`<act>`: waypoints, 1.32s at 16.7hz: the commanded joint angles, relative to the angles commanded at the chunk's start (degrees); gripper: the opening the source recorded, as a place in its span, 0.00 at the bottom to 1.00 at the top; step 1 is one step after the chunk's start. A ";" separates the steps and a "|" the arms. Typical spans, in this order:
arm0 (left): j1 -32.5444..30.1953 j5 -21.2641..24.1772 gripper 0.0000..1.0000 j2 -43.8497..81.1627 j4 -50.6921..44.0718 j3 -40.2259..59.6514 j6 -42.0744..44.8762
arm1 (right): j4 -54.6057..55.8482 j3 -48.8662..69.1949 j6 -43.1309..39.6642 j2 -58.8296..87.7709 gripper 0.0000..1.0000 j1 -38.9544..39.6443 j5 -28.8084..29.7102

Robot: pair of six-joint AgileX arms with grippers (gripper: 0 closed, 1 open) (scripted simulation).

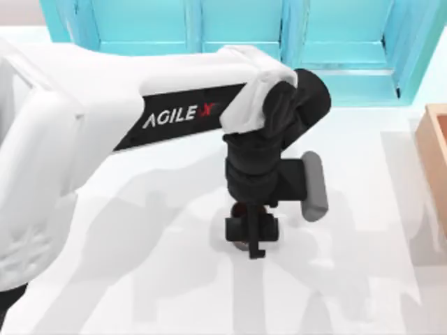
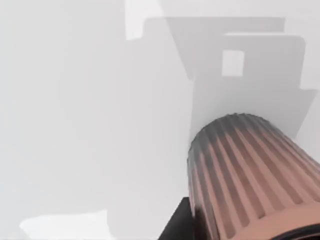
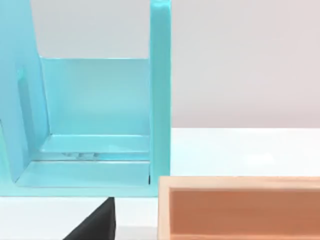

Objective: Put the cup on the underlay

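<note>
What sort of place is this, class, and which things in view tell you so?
Probably a rendered tabletop test scene, not a real room: a plain white table, turquoise shelving behind, a wooden box at its right edge, and the left gripper holding a ribbed cup.

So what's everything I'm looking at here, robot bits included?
cup: one, reddish-brown, ribbed, held above the white table, mid-table under the left gripper
table: one, white, crossed by soft grey shadows
shelf unit: one, turquoise, along the table's far edge
wooden box: one, light tan, open-topped, at the table's right edge
left arm: one, white and black, reaching from the left to mid-table
left gripper: one, black, shut on the cup
</note>
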 joint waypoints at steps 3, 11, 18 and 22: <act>0.00 0.00 0.00 0.00 0.00 0.00 0.00 | 0.00 0.00 0.00 0.00 1.00 0.00 0.00; 6.51 0.35 0.00 -2.11 -0.96 -1.32 -3.09 | 0.00 0.00 0.00 0.00 1.00 0.00 0.00; 38.74 1.13 0.00 -10.30 -4.56 -7.16 -16.35 | 0.00 0.00 0.00 0.00 1.00 0.00 0.00; 55.06 1.78 0.00 -15.99 -5.92 -10.67 -24.15 | 0.00 0.00 0.00 0.00 1.00 0.00 0.00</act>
